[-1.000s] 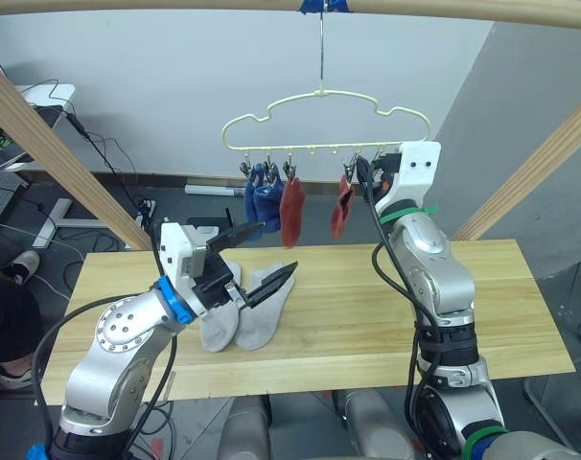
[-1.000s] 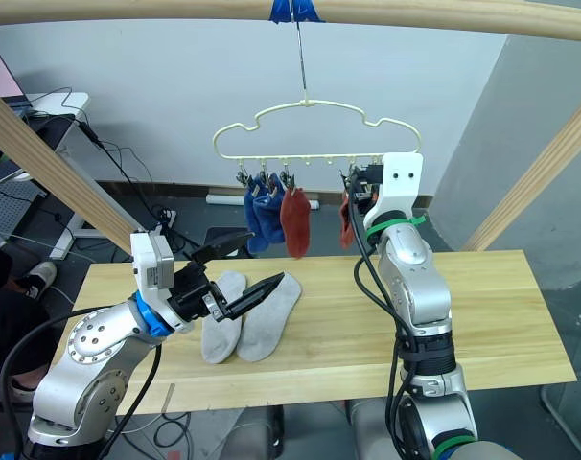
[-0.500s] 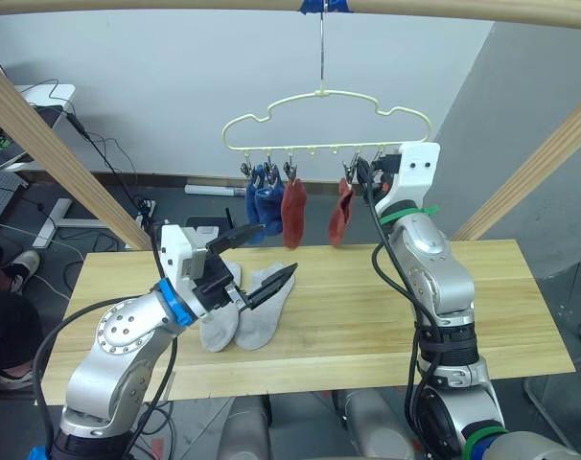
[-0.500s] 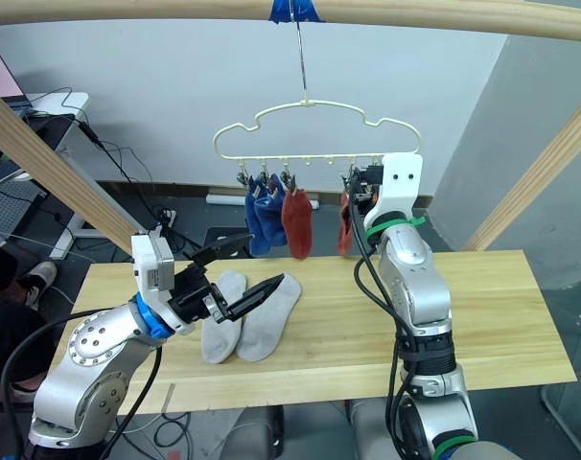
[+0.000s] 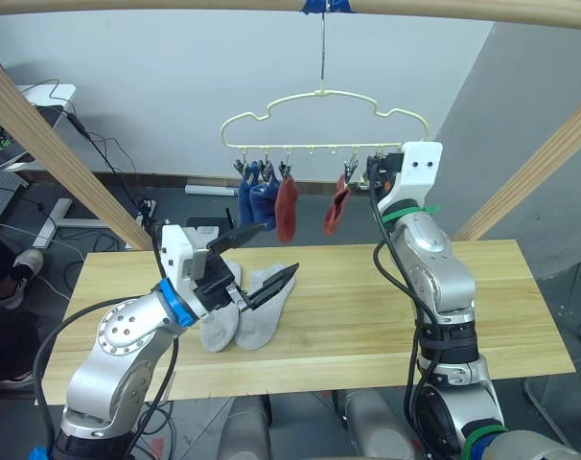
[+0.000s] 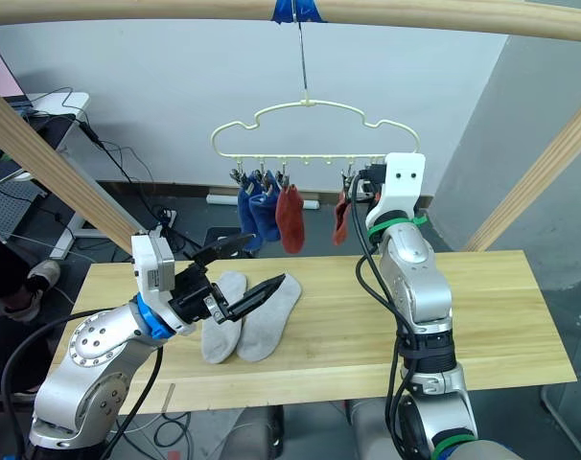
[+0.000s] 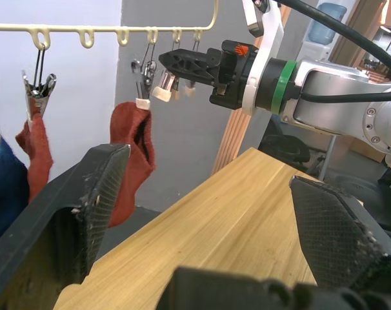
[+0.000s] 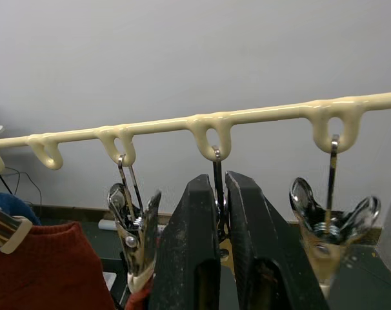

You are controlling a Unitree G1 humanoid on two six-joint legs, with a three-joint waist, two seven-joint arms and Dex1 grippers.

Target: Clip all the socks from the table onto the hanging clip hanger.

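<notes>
A: Where do things stand?

B: Two blue socks [image 5: 254, 198] and two rust red socks [image 5: 287, 207] hang from the clip hanger [image 5: 323, 120]. The two grey socks [image 5: 244, 309] lie side by side on the worktop [image 5: 367, 316], under the left gripper [image 5: 255, 263], whose jaws are spread wide and empty.

A: And the right gripper [image 8: 222, 213]?

B: Raised to the hanger's lower bar, jaws clenched on a metal clip [image 8: 217, 194] just beside the second red sock.

A: What could go wrong?

B: The hanger hangs from one thin hook [image 5: 322, 53], so I'd expect any sideways pull on that clip to tilt the frame and swing the hung socks. If the squeeze slips, the clip snaps shut before a sock reaches it.

A: Room to move?

B: Plenty. The worktop right of the grey socks is bare, and one free clip remains near the held one. The slanted wooden poles [image 5: 51, 153] stand well apart.
</notes>
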